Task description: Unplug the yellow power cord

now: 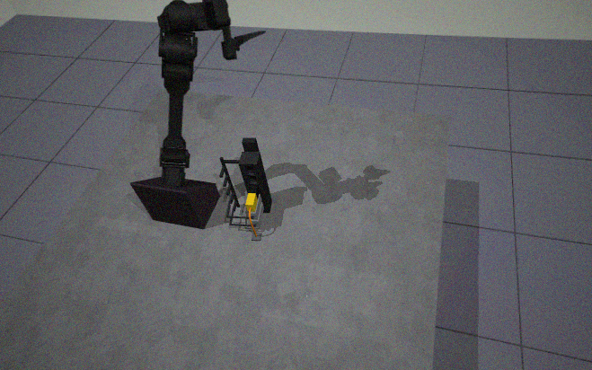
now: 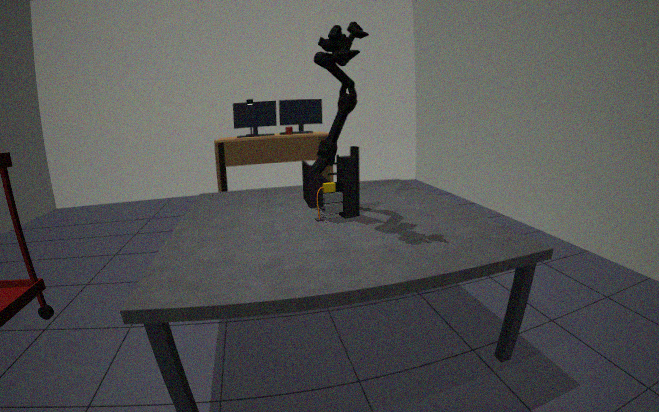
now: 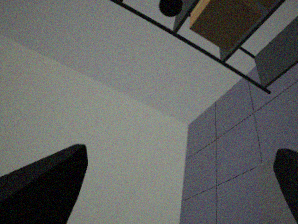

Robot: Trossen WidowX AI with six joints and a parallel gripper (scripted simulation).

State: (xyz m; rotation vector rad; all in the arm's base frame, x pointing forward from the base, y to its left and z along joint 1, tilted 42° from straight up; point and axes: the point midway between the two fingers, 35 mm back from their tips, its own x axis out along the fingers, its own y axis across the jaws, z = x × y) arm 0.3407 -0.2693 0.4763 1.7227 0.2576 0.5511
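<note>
Plug seated low on the strip, claw raised far overhead and spread wide.

Nearest in the exterior view, the grey desk carries everything. Toward its back stands the upright dark power strip, long axis vertical, with the yellow plug still in its lower face and the orange-yellow cord drooping to the desk. Just behind sits the arm's base. The arm rises nearly straight up from there, and the claw at its top is wide apart, gripping nothing, aimed away at the wall and floor. So the plug lies well below the claw, close to the base; reaching it likely demands a long descent and a turn of the wrist downward.
</note>
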